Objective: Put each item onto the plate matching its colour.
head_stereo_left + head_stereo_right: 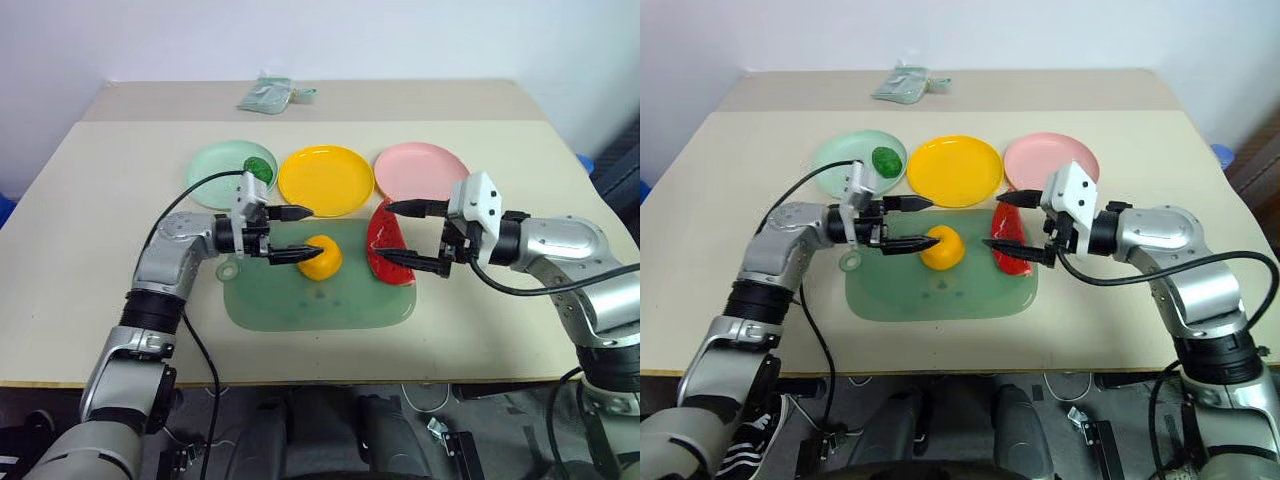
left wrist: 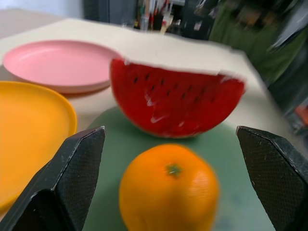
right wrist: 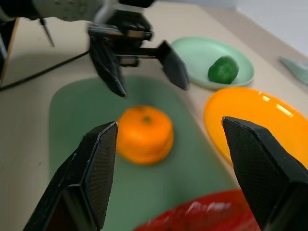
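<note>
Green vegetable [image 1: 259,168] on mint plate [image 1: 215,172]

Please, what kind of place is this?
Probably an indoor robot test room, not a kitchen: a plain beige table before a bare white wall, holding toy foods such as an orange and coloured plates like the yellow plate.

Soft, even light fills the room, seemingly from overhead, and the table [image 1: 90,200] reads bright with no hard shadows. A faint sheen sits on the yellow plate [image 3: 260,120], with small white highlights near its rim, and the watermelon wedge [image 2: 175,103] carries a few glossy specks. Seen from the left wrist, the orange [image 2: 168,192] is soft with blur and the clutter behind the table smears into dark streaks. From the right wrist, the left gripper [image 3: 144,65] is slightly smeared, and the cutting board [image 3: 72,115] loses its edges.
</note>
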